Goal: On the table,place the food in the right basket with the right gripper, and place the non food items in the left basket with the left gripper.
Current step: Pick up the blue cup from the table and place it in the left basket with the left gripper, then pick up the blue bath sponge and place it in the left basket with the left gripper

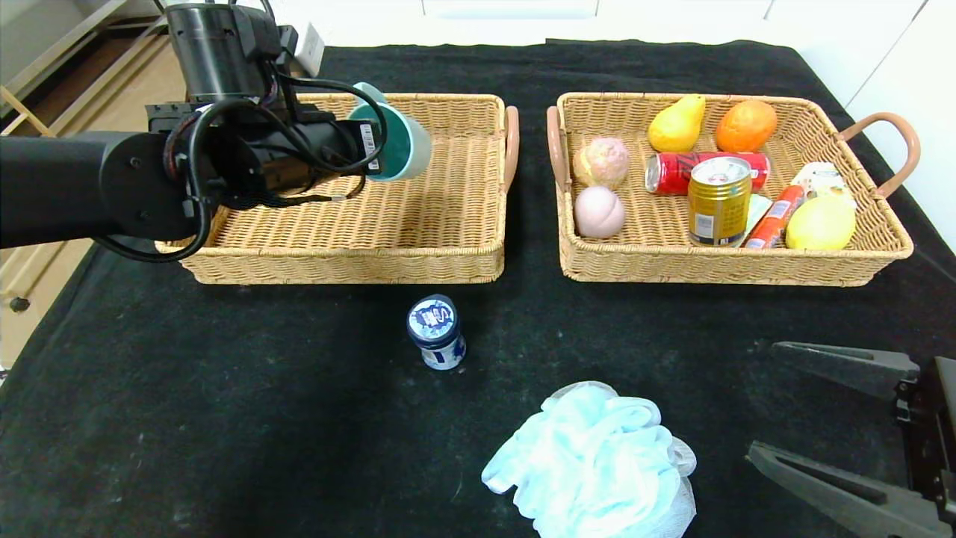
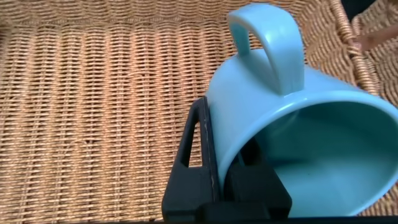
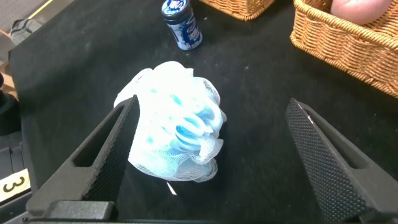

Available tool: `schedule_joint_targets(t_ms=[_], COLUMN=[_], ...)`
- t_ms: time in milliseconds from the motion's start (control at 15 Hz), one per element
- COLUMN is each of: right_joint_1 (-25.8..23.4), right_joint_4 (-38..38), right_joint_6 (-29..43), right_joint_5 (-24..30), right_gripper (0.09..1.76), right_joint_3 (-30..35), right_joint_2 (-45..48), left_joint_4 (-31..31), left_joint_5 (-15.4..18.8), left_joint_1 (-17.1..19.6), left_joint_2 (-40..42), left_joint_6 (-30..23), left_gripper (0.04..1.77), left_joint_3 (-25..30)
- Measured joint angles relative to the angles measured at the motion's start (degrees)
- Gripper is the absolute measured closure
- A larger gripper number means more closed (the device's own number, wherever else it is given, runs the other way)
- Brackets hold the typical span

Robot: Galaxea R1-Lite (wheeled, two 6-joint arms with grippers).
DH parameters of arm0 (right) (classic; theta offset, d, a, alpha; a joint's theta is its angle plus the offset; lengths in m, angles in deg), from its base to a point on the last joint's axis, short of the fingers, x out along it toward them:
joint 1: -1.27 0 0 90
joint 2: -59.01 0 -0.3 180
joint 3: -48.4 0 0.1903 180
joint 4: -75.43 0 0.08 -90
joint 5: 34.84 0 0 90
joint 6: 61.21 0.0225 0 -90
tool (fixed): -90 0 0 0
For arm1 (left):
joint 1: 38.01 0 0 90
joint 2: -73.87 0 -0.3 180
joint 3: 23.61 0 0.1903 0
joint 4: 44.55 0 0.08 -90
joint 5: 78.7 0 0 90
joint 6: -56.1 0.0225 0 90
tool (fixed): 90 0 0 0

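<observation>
Head view: the left pincer (image 1: 366, 161) is gripping a teal mug (image 1: 396, 142) above the left basket (image 1: 448, 224). Left wrist view: its fingers (image 2: 199, 162) are clamping the mug's wall over wicker. Right wrist view: the right pincer (image 3: 205, 155) is gaping wide near the bath sponge (image 3: 177, 127) on the table (image 3: 261, 74).

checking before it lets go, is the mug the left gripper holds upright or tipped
Tipped. The teal mug, clamped at its rim by the left gripper, hangs over the left basket with its mouth sideways.
</observation>
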Motion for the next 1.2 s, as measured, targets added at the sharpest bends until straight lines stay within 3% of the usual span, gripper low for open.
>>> schedule_joint_targets(t_ms=[67, 267, 533, 867, 1200], right_joint_1=[0.0, 0.0, 0.0, 0.0, 0.1], right_joint_4=[0.0, 0.0, 0.0, -0.1, -0.1], right_joint_6=[0.0, 0.0, 0.0, 0.0, 0.0], right_joint_5=[0.0, -0.1, 0.0, 0.0, 0.0], right_gripper=[0.14, 0.14, 0.14, 0.14, 0.14], right_joint_3=[0.0, 0.0, 0.1, 0.3, 0.4], right_joint_2=[0.0, -0.2, -0.3, -0.3, -0.3], left_joint_4=[0.0, 0.0, 0.7, 2.3, 6.7], left_joint_5=[-0.2, -0.4, -0.5, -1.4, -1.4], left_joint_1=[0.0, -0.1, -0.3, -0.8, -4.1], left_joint_2=[-0.2, -0.4, -0.1, 2.6, 8.4], left_joint_6=[0.0, 0.0, 0.0, 0.1, 0.2], left_gripper=[1.63, 1.14, 0.72, 0.42, 0.27], left_joint_3=[0.1, 0.4, 0.8, 1.4, 4.6])
